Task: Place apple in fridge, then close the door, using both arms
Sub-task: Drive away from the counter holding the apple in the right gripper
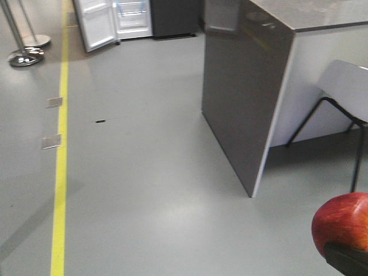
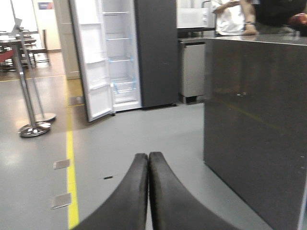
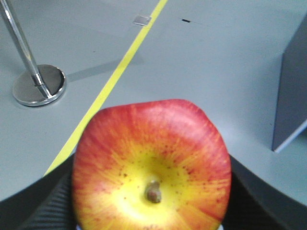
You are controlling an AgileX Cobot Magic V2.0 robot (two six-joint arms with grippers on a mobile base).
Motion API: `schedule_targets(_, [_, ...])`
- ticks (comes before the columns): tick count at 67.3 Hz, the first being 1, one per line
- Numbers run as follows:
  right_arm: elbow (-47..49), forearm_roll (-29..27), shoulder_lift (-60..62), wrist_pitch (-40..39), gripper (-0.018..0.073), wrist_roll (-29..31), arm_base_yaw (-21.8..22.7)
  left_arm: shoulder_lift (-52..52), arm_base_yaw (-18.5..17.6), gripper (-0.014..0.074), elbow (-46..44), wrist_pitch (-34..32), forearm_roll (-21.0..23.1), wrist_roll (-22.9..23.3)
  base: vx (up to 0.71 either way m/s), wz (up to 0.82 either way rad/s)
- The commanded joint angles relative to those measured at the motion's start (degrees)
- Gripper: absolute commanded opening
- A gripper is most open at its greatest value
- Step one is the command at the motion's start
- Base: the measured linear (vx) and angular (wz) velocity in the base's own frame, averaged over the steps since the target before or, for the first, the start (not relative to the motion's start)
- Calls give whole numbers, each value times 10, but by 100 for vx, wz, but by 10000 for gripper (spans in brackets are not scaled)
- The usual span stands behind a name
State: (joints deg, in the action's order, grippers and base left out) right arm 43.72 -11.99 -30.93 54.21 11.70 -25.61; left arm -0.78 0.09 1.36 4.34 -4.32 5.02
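Observation:
The apple (image 3: 153, 167), red with a yellow centre and stem dimple, fills the right wrist view. My right gripper (image 3: 153, 201) is shut on it, black fingers (image 3: 45, 206) showing on either side. In the front view the apple (image 1: 343, 221) sits at the bottom right corner. My left gripper (image 2: 148, 160) is shut and empty, held above the floor. Far ahead stands the fridge (image 2: 156, 52), dark grey-blue, its white shelves showing. Its door (image 2: 91, 67) hangs open to the left, white lining facing me. The front view shows the fridge (image 1: 175, 17) and door (image 1: 95, 23) at the top.
A tall grey counter (image 1: 247, 86) stands on the right, close by (image 2: 254, 124). Chrome poles with round bases (image 1: 26, 54) stand at the left (image 3: 38, 86). A yellow floor line (image 1: 60, 172) runs toward the fridge. A white chair (image 1: 351, 86) is by the counter; a person (image 2: 230, 17) stands behind it.

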Motion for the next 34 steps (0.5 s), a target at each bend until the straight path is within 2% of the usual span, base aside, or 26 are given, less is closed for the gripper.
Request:
schedule_targets(1, [16, -5, -2, -39, 150, 2, -1, -1, -2, -6, 15, -39, 0, 5, 12, 44])
schedule_targets(34, [16, -5, -2, -39, 150, 2, -1, -1, -2, -6, 15, -39, 0, 5, 11, 40])
